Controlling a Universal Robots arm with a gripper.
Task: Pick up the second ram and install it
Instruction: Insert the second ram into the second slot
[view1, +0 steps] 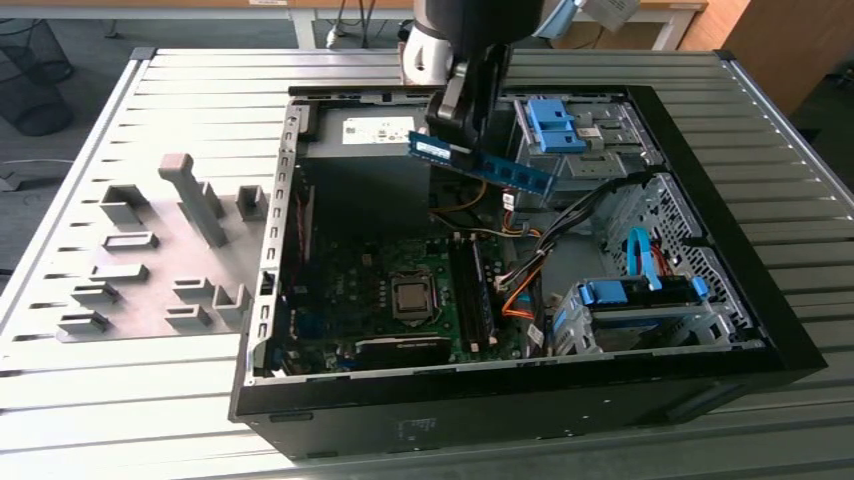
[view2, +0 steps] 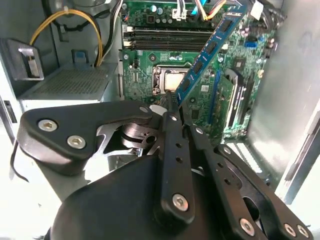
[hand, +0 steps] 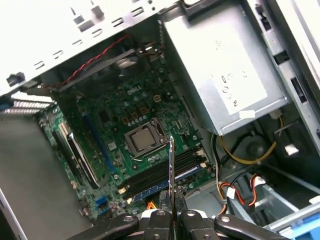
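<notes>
Black bolted linkage fingers (view2: 172, 145), silver screws

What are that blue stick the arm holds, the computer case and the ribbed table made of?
The second ram, clamped in the gripper: a glossy blue circuit board, likely fibreglass laminate, with dark chips. The computer case: probably sheet steel, bare grey inside, with a black outer shell. The table: ribbed silvery metal, seemingly aluminium.

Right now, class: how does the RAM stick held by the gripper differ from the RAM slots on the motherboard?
1. The second ram is blue; the RAM slots are long and black.
2. The stick hangs in the air above the open case, clamped by the gripper; the slots are fixed to the motherboard.
3. The stick sits tilted; the slots lie flat.
Both are long and narrow.
</notes>
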